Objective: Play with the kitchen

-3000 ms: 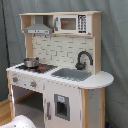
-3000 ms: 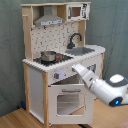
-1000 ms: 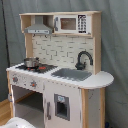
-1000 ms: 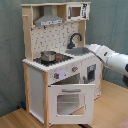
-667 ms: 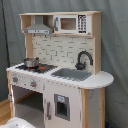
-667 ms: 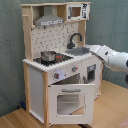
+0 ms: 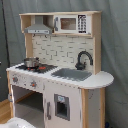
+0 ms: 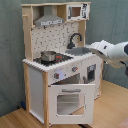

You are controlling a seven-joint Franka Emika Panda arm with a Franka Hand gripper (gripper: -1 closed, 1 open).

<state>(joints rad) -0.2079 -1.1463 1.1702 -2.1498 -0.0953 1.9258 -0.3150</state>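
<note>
Second exterior view gives me the kitchen filling most of the picture, standing on a wood floor against a grey curtain; the first exterior view shows it from the other side, with part of my arm at the bottom left. My arm comes in from the second exterior view's right, its white end over the counter edge beside the sink. I cannot tell how the claw stands.

On progress, I judge we are partway through: the oven door hangs open, tilted out from the front, while the small cupboard door under the sink looks closed. A small pot sits on the hob, apparently untouched, and the faucet, the range hood and the microwave are all left to try.

For room, the open oven door juts into the space low in front, so I would keep clear of its edge. Above the counter there is open space up to the hood and shelf. The rounded counter end sits nearest my arm.
</note>
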